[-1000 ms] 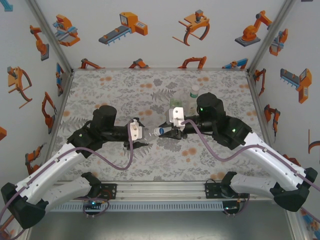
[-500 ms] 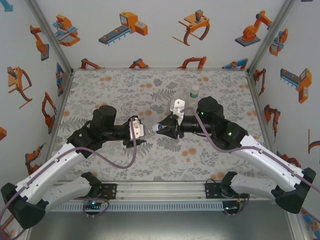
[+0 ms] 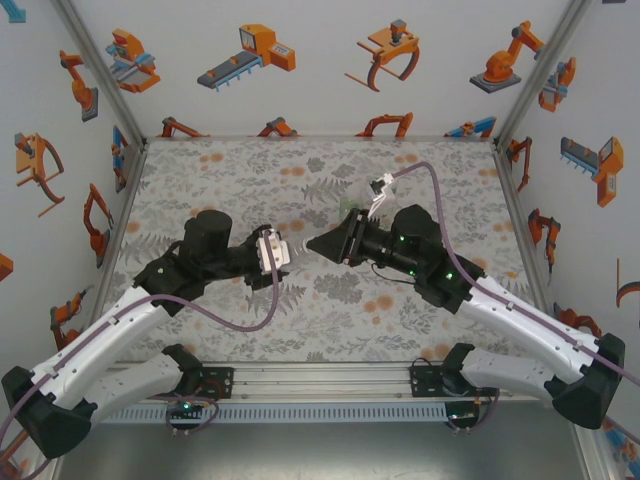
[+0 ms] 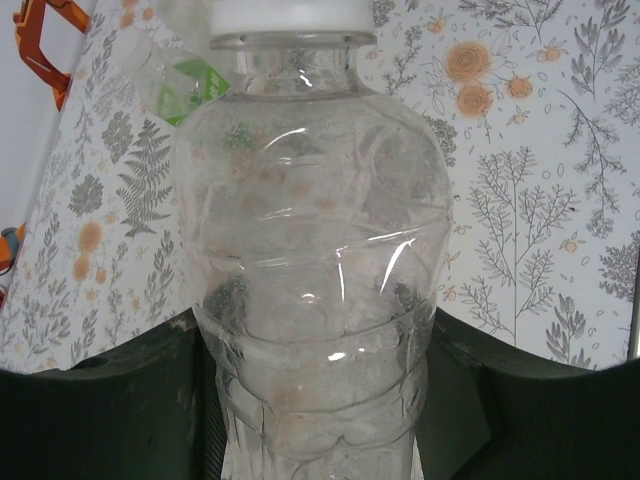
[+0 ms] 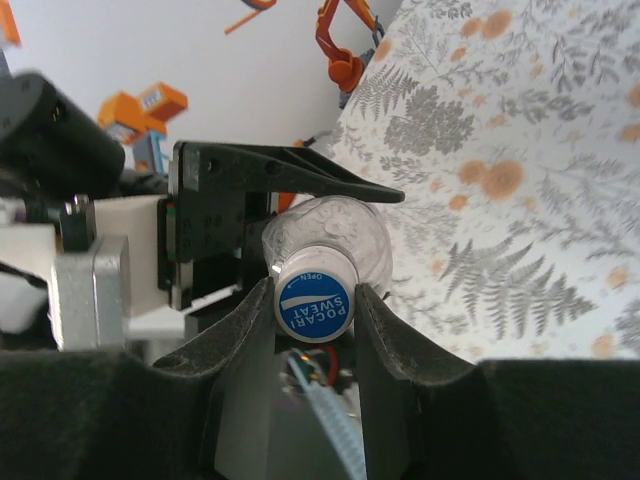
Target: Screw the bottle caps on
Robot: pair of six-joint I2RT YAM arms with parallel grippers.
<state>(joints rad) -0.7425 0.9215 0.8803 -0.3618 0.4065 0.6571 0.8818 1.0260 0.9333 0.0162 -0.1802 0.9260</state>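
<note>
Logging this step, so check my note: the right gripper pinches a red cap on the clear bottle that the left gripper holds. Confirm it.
Wrong colour: the cap is blue, not red, as the right wrist view shows. Otherwise right: the right gripper pinches it on the clear bottle that the left gripper holds.

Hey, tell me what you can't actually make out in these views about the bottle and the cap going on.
Top view: the bottle, between the left hand and right hand, is mostly hidden by them, and so is the cap.
Left wrist view: the top edge cuts off the cap, and the bottom edge cuts off the bottle's base.
Right wrist view: the cap hides the neck, so thread engagement cannot be told.
</note>
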